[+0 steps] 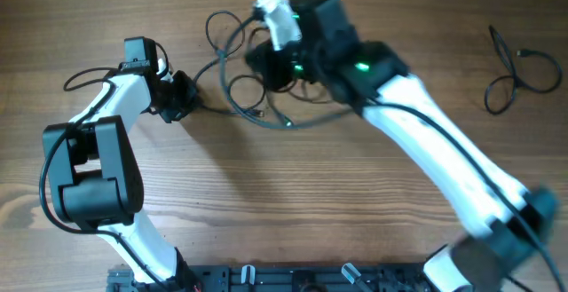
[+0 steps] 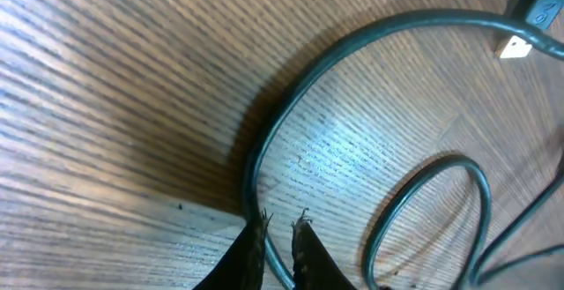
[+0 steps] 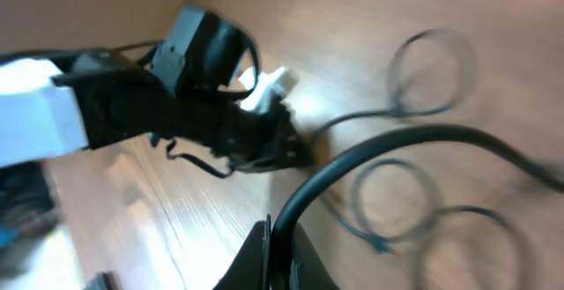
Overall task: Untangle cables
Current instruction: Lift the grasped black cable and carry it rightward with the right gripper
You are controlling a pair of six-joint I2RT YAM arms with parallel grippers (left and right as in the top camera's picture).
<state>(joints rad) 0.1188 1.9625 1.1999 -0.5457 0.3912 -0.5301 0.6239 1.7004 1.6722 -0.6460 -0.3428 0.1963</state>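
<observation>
Surface: bare wood-grain table [image 1: 311, 194], lit from above, with nothing else on it but the arms and cords.

Location: the cables [image 1: 241, 83] lie upper centre, a loose knot of thin black loops between the two grippers. A separate cable [image 1: 517, 68] lies well apart at the far right edge, on its own.

Left gripper [image 2: 280, 224]: the fingers are nearly together with only a sliver of gap. A strand curves down to the tips and appears pinched there. Overhead, one strand leaves the left gripper and runs right into the knot.

Right gripper [image 3: 275, 237]: closed. A thick-looking, blurred strand rises from between the fingers and arcs away to the right, so I read it as held. Overhead it sits on the right side of the knot.

Orientation: the knot's long axis runs left to right along the line between the grippers, tilted slightly towards the far edge on the right. One loop bulges towards the far edge. A tail trails towards the near edge, and a pale plug [image 2: 515, 48] shows beyond the left gripper's strand.

Step in hand (judgement): drawing the two held strands apart.
- Pull along the long axis, quickly and with the right gripper high over the table.
- Watch whether the loops slide open or cinch.
- If they tighten, slacken and lift one strand through a loop.
- Hold firmly, as thin cord slips easily.
</observation>
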